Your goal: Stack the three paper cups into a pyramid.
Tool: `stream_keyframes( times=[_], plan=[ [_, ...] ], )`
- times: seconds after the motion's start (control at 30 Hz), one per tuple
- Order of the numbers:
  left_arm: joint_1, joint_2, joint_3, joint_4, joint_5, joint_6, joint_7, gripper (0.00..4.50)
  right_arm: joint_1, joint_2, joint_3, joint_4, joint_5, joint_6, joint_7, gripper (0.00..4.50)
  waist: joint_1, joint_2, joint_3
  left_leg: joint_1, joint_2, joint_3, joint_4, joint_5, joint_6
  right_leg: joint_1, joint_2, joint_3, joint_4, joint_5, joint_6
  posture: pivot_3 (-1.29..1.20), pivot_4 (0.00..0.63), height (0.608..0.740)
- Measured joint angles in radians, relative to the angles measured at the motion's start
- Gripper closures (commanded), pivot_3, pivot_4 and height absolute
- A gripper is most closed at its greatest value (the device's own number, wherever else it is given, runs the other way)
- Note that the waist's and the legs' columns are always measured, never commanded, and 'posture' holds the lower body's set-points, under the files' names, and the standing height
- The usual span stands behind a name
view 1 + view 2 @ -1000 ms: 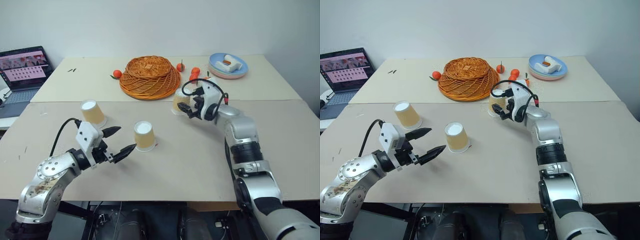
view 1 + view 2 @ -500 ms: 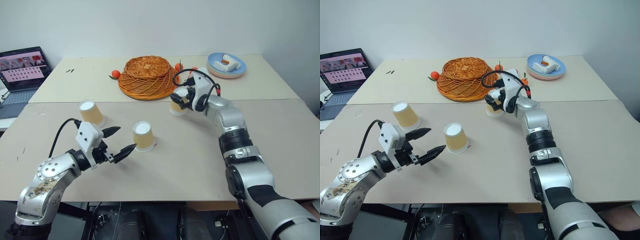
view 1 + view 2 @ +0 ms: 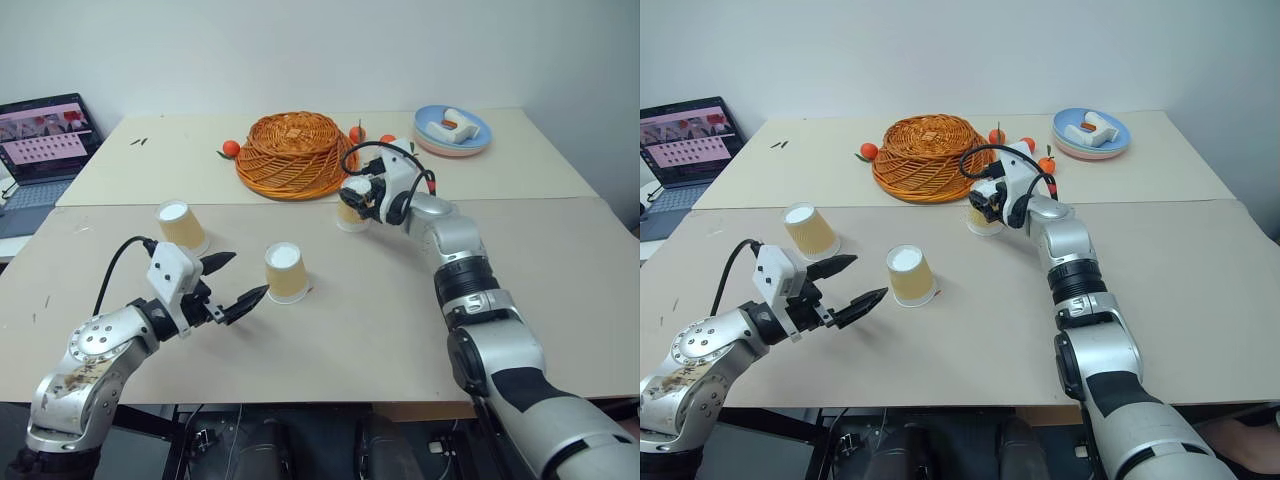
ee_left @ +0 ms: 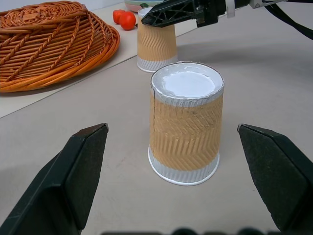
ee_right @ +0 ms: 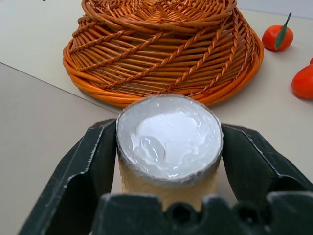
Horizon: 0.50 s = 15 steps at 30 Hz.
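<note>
The right gripper clamped the far cup beside the basket, ready for lifting, while the left gripper, jaws wide, bracketed the near cup untouched.

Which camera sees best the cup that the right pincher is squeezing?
The right wrist view: the cup sits big, between the right gripper's fingers. The eye views show it small before the basket. The left wrist view shows it behind the middle cup.
</note>
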Motion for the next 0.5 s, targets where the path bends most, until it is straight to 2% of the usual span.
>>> stream_keyframes(
  times=[0.27, 0.37, 0.5],
  plan=[
    [-0.004, -0.001, 0.0, 0.0, 0.0, 0.003, 0.0, 0.0, 0.006, -0.017, -0.015, -0.043, 0.014, 0.015, 0.018, 1.72, 0.001, 0.0, 0.0, -0.001, 0.0, 0.0, 0.0, 0.0, 0.0, 0.0, 0.0, 0.0, 0.0, 0.0, 0.0, 0.0, 0.15, 0.638],
    [-0.006, -0.004, -0.001, -0.001, 0.0, 0.005, 0.002, 0.0, 0.032, -0.08, -0.062, -0.175, 0.085, 0.075, 0.071, 1.72, 0.009, 0.0, 0.0, -0.002, 0.0, 0.0, 0.0, 0.0, 0.0, 0.0, 0.0, 0.001, 0.0, 0.0, 0.0, 0.0, 0.15, 0.638],
    [-0.011, -0.007, -0.002, -0.003, -0.001, 0.01, 0.006, 0.0, 0.101, -0.233, -0.12, -0.406, 0.208, 0.181, 0.234, 1.72, 0.025, 0.0, 0.0, -0.002, 0.0, -0.001, 0.0, -0.001, 0.001, 0.002, 0.001, 0.003, -0.008, 0.0, 0.001, 0.0, 0.15, 0.638]
  ],
)
